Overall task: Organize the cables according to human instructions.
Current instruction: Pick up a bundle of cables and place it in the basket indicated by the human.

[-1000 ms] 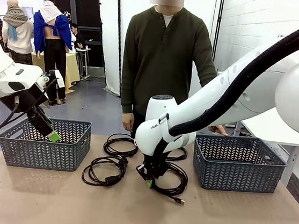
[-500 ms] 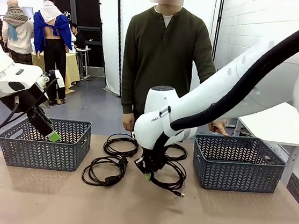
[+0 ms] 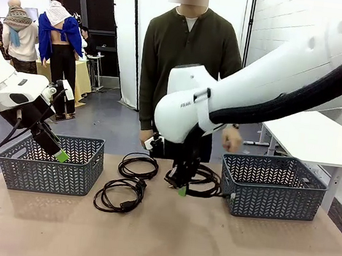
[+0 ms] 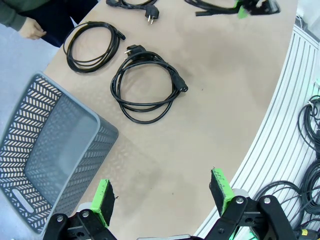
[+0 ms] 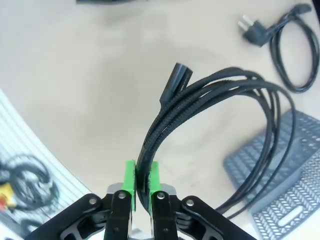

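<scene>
The brown counter (image 3: 158, 244) is being shared with a person standing at the far side. Two gray baskets are being kept on it, well apart: the left basket (image 3: 52, 167) and the right basket (image 3: 272, 189). Between them, two black cables are being left flat on the counter, a far coil (image 3: 139, 166) and a near coil (image 3: 119, 196). In the right wrist view, a third coil (image 5: 295, 55) is being seen on the counter near the right basket.

The held cable (image 3: 205, 182) is being kept up off the counter, just beside the left wall of the right basket. It is being squeezed by the right hand (image 3: 181, 188), with the green pads (image 5: 129, 182) pressed tight on a bunch of its loops. Its small plug (image 5: 176, 80) is being left sticking out.

The left hand (image 4: 162, 192) is being held wide open with nothing in it, up beside the left basket.

The person's hand (image 3: 231, 138) is being held up above the right basket; whether it is pointing cannot be told.

It looks like one cable is being taken to a basket. Next, it would need to be lifted over the basket wall, let go inside, and the hanging loops kept from catching on the rim.
</scene>
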`<state>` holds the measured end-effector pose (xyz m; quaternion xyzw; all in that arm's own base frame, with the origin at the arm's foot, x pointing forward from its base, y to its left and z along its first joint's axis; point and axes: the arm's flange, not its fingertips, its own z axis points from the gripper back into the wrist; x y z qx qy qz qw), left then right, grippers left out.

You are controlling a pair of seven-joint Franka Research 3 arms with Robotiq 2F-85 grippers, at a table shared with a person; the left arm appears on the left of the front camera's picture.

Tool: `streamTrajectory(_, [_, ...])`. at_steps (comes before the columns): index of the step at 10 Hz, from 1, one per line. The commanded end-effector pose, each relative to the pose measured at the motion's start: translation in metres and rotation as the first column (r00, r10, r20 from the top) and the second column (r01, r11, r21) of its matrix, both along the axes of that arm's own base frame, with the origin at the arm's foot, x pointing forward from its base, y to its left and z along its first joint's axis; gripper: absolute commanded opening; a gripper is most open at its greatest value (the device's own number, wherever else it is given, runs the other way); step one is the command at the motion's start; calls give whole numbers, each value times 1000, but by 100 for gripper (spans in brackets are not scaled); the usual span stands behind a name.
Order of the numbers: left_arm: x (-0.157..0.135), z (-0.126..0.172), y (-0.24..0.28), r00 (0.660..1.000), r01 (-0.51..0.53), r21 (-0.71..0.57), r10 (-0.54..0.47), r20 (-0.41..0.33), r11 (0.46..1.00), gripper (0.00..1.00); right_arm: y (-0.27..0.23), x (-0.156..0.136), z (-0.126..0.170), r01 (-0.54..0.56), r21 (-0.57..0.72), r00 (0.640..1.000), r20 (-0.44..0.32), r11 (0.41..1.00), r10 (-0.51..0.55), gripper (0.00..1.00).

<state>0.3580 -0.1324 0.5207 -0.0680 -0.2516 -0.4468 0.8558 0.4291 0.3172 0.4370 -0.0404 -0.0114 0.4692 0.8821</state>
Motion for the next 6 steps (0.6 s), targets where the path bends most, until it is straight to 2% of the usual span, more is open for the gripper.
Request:
streamTrajectory(1, [2, -1, 1, 1000, -2, 1, 2, 12, 1000, 100, -31, 2, 23, -140, -65, 989, 33, 988, 143, 0])
streamTrajectory(2, [2, -1, 1, 1000, -2, 1, 2, 12, 1000, 100, -42, 3, 33, -192, -87, 979, 51, 978, 196, 0])
streamTrajectory(4, [2, -1, 1, 1000, -2, 1, 2, 12, 1000, 100, -63, 10, 48, -328, -73, 944, -10, 942, 329, 0])
streamTrajectory(6, [2, -1, 1, 1000, -2, 1, 2, 12, 1000, 100, -75, 23, 59, -365, -49, 931, -48, 930, 363, 0])
